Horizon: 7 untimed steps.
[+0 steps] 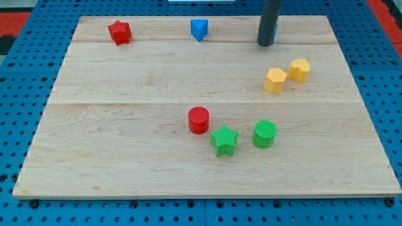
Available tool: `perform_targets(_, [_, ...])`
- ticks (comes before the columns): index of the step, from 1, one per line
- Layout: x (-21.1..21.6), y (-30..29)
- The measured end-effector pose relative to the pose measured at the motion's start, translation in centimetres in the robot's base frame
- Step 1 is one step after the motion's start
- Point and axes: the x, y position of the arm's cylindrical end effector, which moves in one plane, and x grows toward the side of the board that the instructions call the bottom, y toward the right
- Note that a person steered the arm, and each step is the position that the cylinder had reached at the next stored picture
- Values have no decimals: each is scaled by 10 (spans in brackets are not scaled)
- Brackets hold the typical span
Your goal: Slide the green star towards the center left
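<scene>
The green star (pixel 224 140) lies on the wooden board (pixel 125 125) below the middle, a little toward the view's bottom. A red cylinder (pixel 198 120) sits just up and left of it, almost touching. A green cylinder (pixel 264 134) stands just to its right. My tip (pixel 265 44) is near the view's top, right of centre, far above the green star and not touching any block in sight. A sliver of blue shows behind the rod's right side.
A red star (pixel 119 32) lies at the top left. A blue triangular block (pixel 199 29) lies at the top middle. Two yellow blocks (pixel 274 80) (pixel 299 69) sit side by side at the right, below my tip.
</scene>
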Motion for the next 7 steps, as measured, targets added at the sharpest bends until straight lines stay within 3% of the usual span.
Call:
perform_targets(2, [1, 3])
perform_targets(3, [1, 51])
perform_targets(4, [64, 127])
perform_targets(5, [168, 145])
perform_targets(6, [232, 107])
perform_targets(7, [260, 24])
